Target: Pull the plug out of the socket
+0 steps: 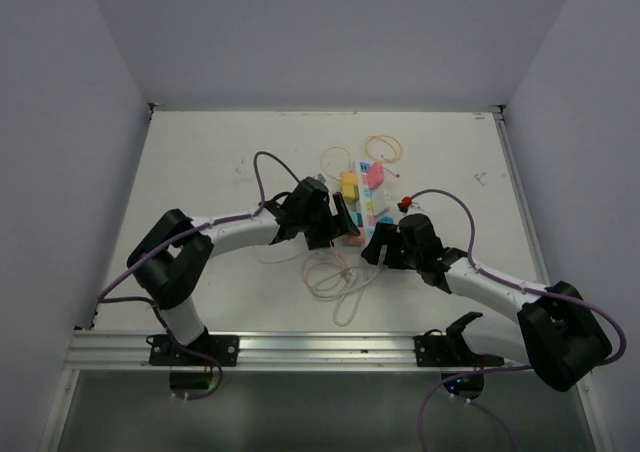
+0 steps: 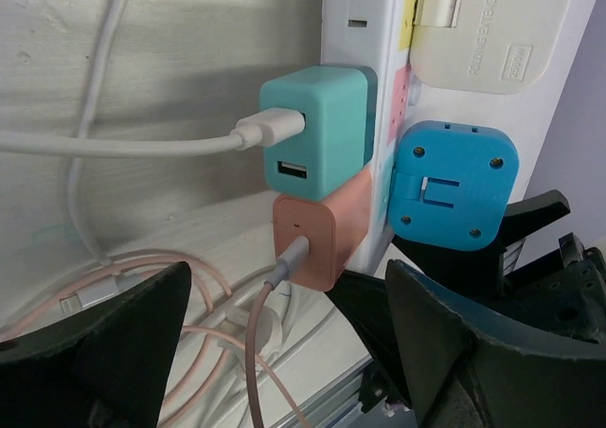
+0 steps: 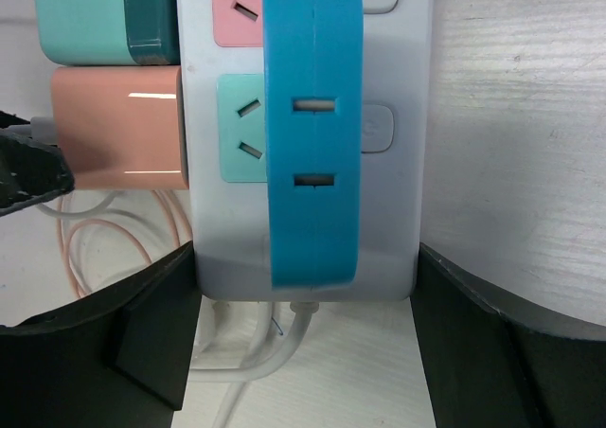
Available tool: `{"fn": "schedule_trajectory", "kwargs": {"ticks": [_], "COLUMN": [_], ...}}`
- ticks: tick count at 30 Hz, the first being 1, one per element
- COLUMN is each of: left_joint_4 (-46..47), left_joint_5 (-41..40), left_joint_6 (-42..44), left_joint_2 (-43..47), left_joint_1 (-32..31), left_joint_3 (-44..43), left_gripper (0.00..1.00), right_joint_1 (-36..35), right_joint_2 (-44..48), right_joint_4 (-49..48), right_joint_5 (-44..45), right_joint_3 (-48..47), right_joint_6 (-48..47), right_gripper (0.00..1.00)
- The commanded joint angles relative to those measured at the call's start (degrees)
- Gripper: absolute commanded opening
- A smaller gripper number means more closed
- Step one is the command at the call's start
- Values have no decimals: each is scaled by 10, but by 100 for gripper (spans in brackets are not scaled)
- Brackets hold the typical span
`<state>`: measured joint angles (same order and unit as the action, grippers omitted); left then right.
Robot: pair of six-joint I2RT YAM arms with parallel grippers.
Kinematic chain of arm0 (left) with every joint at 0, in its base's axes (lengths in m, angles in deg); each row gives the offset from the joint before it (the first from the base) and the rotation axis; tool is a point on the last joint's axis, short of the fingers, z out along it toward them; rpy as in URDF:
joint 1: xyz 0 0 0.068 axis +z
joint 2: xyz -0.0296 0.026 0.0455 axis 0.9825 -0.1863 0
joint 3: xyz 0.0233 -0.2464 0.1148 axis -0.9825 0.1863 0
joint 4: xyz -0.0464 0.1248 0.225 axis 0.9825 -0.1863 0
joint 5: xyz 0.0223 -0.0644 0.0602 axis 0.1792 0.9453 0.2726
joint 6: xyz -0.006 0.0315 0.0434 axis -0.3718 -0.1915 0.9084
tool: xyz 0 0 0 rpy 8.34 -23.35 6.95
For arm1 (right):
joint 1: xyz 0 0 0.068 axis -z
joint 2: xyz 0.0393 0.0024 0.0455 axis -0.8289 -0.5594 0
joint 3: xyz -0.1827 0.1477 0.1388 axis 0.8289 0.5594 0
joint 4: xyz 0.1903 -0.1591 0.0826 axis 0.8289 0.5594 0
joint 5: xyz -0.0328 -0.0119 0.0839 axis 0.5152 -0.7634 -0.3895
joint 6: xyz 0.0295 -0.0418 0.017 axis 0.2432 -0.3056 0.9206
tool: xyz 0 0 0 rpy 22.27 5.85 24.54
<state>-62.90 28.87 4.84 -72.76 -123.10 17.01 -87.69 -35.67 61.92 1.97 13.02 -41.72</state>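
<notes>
Black fingers (image 2: 104,352) of my left gripper (image 2: 284,300) fill the foreground of the left wrist view. They are spread wide and hold nothing, one on either side of a salmon plug (image 2: 317,234) without touching it. That plug is seated in the side of the socket (image 3: 393,210), at its near end. The socket is a long white strip lying near the middle of the table (image 1: 200,172). My right gripper (image 3: 303,267) is closed across that same end of the socket, one finger pressed to each long side.

I judge the step in hand to be the approach to the grasp: the socket is braced and the plug is not yet gripped. The next move calls for my left fingers to advance until the salmon body sits squarely between them. They should then close on its flat sides, clear of its pink cable (image 2: 260,343), and pull straight away from the socket while my right gripper resists.

Counted: one socket, two grippers, and four plugged bodies seen from the left wrist.
- Beside the salmon plug, farther along the socket's side, is a teal charger (image 2: 322,125) with a white cable (image 2: 142,146).
- On the socket's top face is a blue adapter (image 2: 454,187).
- Beyond it is a cream adapter (image 2: 492,30).

From overhead, a yellow block (image 1: 349,184) and a pink block (image 1: 376,174) sit at the socket's far end. Whether either is the cream adapter I cannot tell.
</notes>
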Motion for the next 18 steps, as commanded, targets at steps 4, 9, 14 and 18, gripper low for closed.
{"fn": "schedule_trajectory", "kwargs": {"ticks": [4,9,14,18], "left_joint_4": [0,8,19,30], "left_joint_5": [-12,-17,-15,-14], "left_joint_6": [-25,-29,-37,-49], "left_joint_2": [-26,-33,-38,-42], "left_joint_1": [-13,-16,-18,-20], "left_joint_3": [-48,-47,-39,-35], "left_gripper": [78,66,55,51], "right_joint_1": [5,5,6,6], "right_joint_2": [-8,-11,-15,-15], "right_joint_4": [-28,-28,-28,-27], "right_joint_5": [-28,-31,-31,-30], "right_joint_3": [12,13,10,10], "right_joint_6": [16,15,15,15], "right_gripper": [0,0,0,0]}}
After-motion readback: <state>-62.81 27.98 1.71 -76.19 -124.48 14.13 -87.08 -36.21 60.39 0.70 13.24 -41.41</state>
